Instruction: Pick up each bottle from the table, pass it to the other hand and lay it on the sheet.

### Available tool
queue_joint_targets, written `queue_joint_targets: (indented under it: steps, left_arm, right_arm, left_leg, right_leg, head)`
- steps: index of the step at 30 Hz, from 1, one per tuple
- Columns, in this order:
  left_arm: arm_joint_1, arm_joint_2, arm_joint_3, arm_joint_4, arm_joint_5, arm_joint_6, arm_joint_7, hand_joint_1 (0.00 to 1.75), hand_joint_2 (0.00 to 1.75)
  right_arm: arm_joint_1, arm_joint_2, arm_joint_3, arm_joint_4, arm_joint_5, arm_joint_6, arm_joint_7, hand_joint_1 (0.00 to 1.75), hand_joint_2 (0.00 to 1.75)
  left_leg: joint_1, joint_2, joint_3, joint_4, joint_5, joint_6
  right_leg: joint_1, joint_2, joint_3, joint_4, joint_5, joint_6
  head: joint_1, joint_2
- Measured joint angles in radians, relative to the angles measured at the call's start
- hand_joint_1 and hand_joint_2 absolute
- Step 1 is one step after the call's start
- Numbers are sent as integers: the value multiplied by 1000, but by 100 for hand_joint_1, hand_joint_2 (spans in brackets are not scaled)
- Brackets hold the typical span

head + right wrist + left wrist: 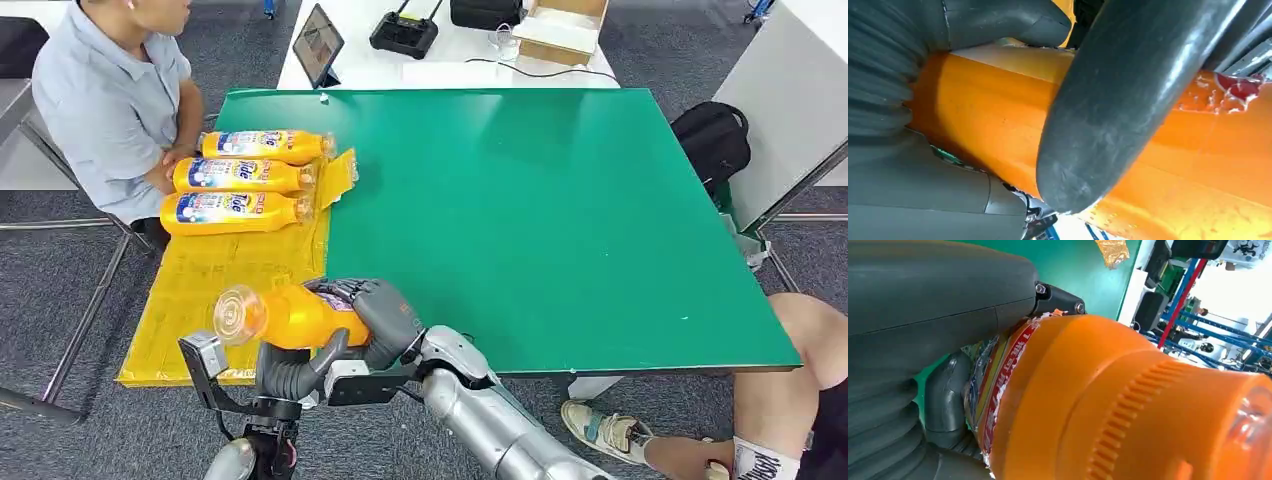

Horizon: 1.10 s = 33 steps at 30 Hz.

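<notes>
While both hands (340,335) grasp one bottle (285,315) above the sheet's (200,290) near edge, three bottles (240,175) lie farther along.

An orange bottle (290,316) hangs on its side over the table's (560,200) near-left corner, while three labelled yellow bottles (238,175) lie side by side on the yellow sheet (215,275) along the left edge.

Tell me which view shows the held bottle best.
The head view: the whole orange bottle shows, with both hands on it, the right hand and the left hand. The wrist views catch close-up patches of its body and cap end.
</notes>
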Motion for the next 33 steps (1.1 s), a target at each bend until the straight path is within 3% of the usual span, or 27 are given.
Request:
queue_joint_targets:
  steps: [11,12,13,14,15,16,22,29,33]
  left_arm:
    - [2,0,4,3,0,1,0,175,175]
    - [2,0,4,4,0,1,0,175,175]
    - [2,0,5,5,0,1,0,175,175]
    - [2,0,5,5,0,1,0,175,175]
    - [2,0,5,6,0,1,0,175,175]
    - [2,0,5,6,-1,1,0,175,175]
    - [-3,0,11,6,-4,3,11,175,175]
    - [-56,10,42,19,-84,141,14,175,175]
    - [-85,16,118,9,-69,225,-6,175,175]
  right_arm:
    - [-5,-2,10,10,0,0,2,169,175]
    - [-5,-2,10,11,1,0,2,155,175]
    - [-6,-2,10,11,2,0,2,110,175]
    - [-6,-2,10,12,2,0,2,23,175]
    - [-7,-2,11,13,2,0,2,0,175]
    - [-7,-2,11,14,3,0,2,0,0]
    - [2,-2,26,29,58,-84,23,0,0]
    - [41,-10,32,34,119,-276,24,0,0]
    - [164,-70,-15,-61,119,-383,27,0,0]
  left_leg:
    - [0,0,0,0,0,0]
    - [0,0,0,0,0,0]
    - [0,0,0,0,0,0]
    - [0,0,0,0,0,0]
    - [0,0,0,0,0,0]
    - [0,0,0,0,0,0]
    - [0,0,0,0,0,0]
    - [0,0,0,0,0,0]
    - [0,-2,0,0,0,0]
  right_leg:
    - [0,0,0,0,0,0]
    - [0,0,0,0,0,0]
    - [0,0,0,0,0,0]
    - [0,0,0,0,0,0]
    - [0,0,0,0,0,0]
    - [0,0,0,0,0,0]
    - [0,0,0,0,0,0]
    - [0,0,0,0,0,0]
    - [0,-1,2,0,0,0]
  head:
    - [0,0]
    - [0,0]
    - [0,0]
    - [0,0]
    - [0,0]
    - [0,0]
    - [0,0]
    - [0,0]
    - [0,0]
